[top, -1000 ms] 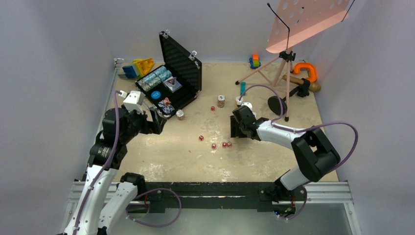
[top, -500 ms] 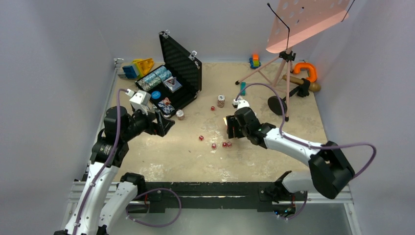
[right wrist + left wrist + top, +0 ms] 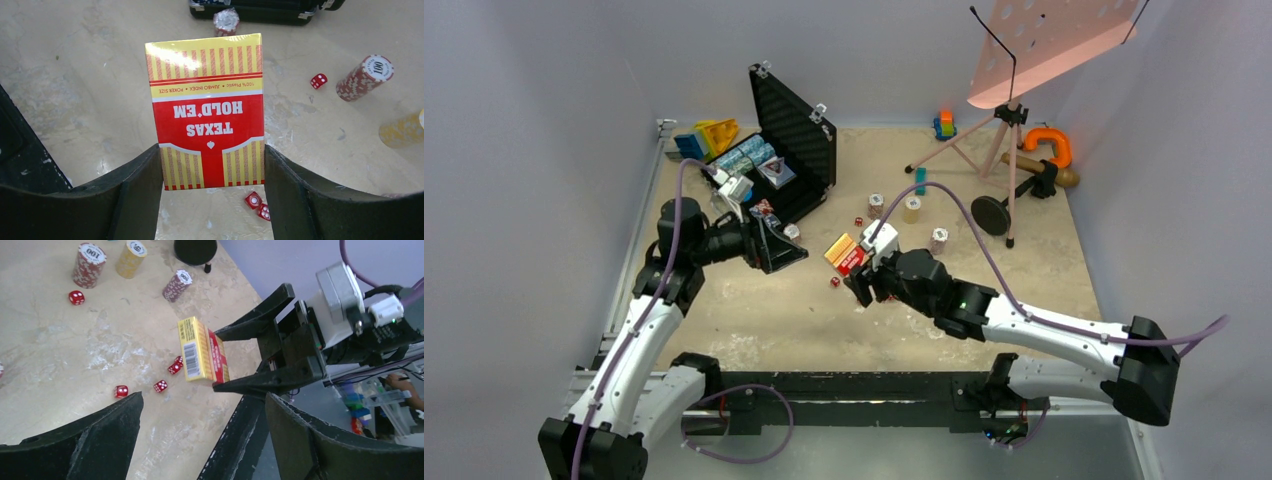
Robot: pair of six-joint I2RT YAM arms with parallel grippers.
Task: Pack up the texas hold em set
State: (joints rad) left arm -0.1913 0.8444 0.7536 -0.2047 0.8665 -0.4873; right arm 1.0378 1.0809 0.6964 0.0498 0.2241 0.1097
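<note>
Right gripper (image 3: 212, 167) pinches the card box (image 3: 207, 100): title face (image 3: 209, 117) in its wrist view, barcode side (image 3: 192, 359) in the left wrist view. Left gripper (image 3: 202, 402) spread, seemingly empty.

Bright, even light; card box (image 3: 207, 110) sharp

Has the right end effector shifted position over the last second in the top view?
Yes. The right end effector, shut on the card box, has swung left, away from the music stand and closer to the open briefcase.
</note>
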